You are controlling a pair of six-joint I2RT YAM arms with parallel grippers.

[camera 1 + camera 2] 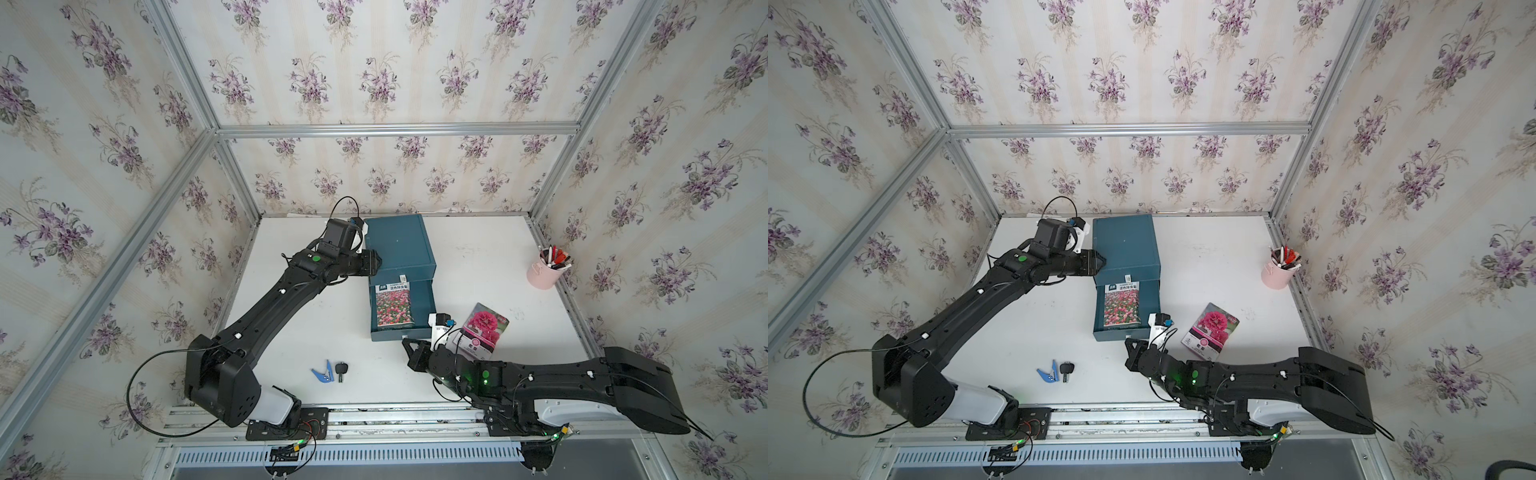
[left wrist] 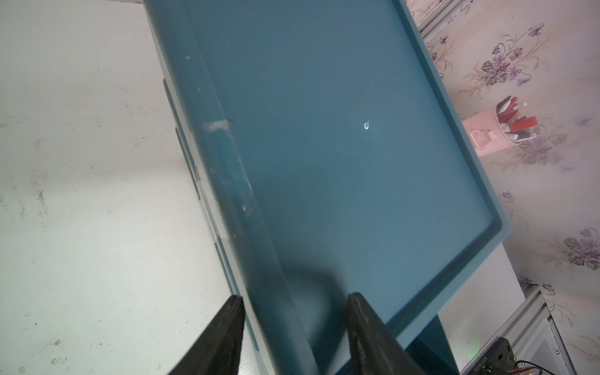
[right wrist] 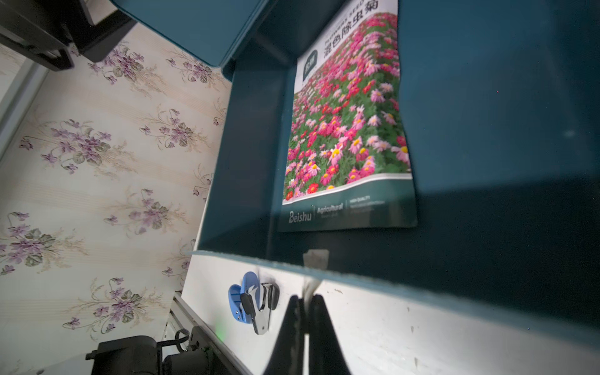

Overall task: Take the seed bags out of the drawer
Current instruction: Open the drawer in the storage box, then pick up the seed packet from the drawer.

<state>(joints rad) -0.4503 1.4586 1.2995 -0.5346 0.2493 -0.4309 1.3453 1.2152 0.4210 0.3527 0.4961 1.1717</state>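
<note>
In a top view, the glossy rectangular seed packet printed with a pink-red flower field (image 1: 392, 305) lies flat in the open teal drawer (image 1: 424, 305). It sits just above the right arm (image 1: 540, 374) in the frame, past the drawer's front wall, its long axis running up the frame. That arm is nearer; its jaws are pressed together on the small white tab (image 3: 310, 287) at the drawer front. The left arm (image 1: 266, 307) holds its jaws spread astride the teal box (image 1: 397, 245) edge. A magenta-bloom packet (image 1: 484, 330) lies on the white tabletop (image 1: 478, 266), right of the drawer.
</note>
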